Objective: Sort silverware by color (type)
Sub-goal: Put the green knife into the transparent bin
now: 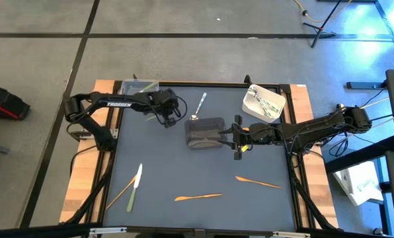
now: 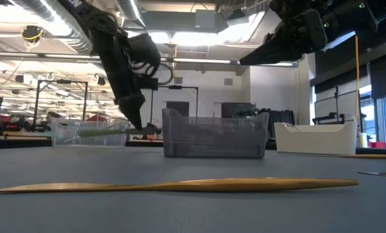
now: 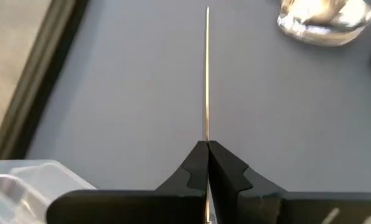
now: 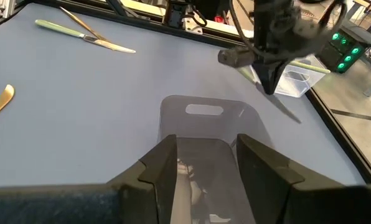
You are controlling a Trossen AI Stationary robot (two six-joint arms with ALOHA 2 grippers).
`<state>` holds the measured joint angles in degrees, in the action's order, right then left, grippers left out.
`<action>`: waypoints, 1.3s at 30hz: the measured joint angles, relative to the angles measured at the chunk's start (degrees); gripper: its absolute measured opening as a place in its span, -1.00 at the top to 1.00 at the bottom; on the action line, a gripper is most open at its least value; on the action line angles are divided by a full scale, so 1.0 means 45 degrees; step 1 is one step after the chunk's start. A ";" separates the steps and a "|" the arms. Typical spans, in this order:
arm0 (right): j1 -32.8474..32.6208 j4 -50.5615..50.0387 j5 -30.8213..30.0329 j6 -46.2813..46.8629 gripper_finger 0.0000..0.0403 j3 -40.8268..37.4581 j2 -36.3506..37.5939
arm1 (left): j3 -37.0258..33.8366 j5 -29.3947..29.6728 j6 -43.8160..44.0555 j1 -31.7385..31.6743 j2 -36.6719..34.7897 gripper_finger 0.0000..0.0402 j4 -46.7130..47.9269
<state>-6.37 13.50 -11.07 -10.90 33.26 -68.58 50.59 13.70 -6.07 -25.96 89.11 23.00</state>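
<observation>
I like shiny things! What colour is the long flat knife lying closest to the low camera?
Golden orange knife, best seen in the low view.

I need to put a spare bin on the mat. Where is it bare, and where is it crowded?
Bare: the middle, between the grey bin and the orange utensils near the front edge; also between the green knife and that bin. Crowded: the back strip, where the left gripper pinches a thin utensil near the clear bin, the spoon, the white bin, and the right gripper.
</observation>
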 joint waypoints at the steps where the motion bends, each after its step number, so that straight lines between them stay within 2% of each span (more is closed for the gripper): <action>1: 0.0001 0.0000 0.0000 0.0005 0.23 0.0000 0.0000 | 0.0000 0.0032 -0.0002 0.0055 -0.0246 0.99 0.0070; 9: 0.0000 -0.0010 0.0000 0.0024 0.23 0.0000 0.0000 | 0.0010 0.0235 -0.0406 0.0279 -0.2607 1.00 0.0372; 13: 0.0005 -0.0015 0.0000 0.0024 0.23 0.0000 0.0000 | 0.0015 0.1354 -0.0832 0.0205 -0.3768 1.00 0.0386; 16: 0.0005 -0.0024 0.0006 0.0024 0.23 0.0000 0.0000 | -0.0062 0.1732 -0.1376 -0.0090 -0.4412 1.00 0.0095; 20: 0.0002 -0.0007 0.0024 0.0024 0.23 0.0000 -0.0063 | -0.1149 0.2099 -0.2203 -0.0858 -0.5178 1.00 -0.1292; 26: 0.0002 0.0235 -0.0281 -0.0037 0.23 0.0000 -0.0640 | -0.3752 0.2068 -0.4077 -0.2402 -0.5806 1.00 -0.5598; 31: 0.0003 0.1209 -0.0432 -0.0458 0.23 0.0000 -0.1078 | -0.5678 0.1043 -0.4831 -0.3548 -0.5811 1.00 -0.8770; 34: 0.0000 0.1434 -0.0411 -0.0645 0.23 0.0000 -0.1229 | -0.6522 0.1102 -0.5067 -0.4067 -0.5806 1.00 -0.9650; 39: 0.0005 0.1433 -0.0408 -0.0651 0.23 0.0000 -0.1239 | -0.7206 0.1577 -0.4974 -0.4755 -0.5806 1.00 -0.9581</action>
<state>-6.35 19.94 -12.91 -13.82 33.26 -74.15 18.16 20.80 -28.45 -47.36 62.98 -20.11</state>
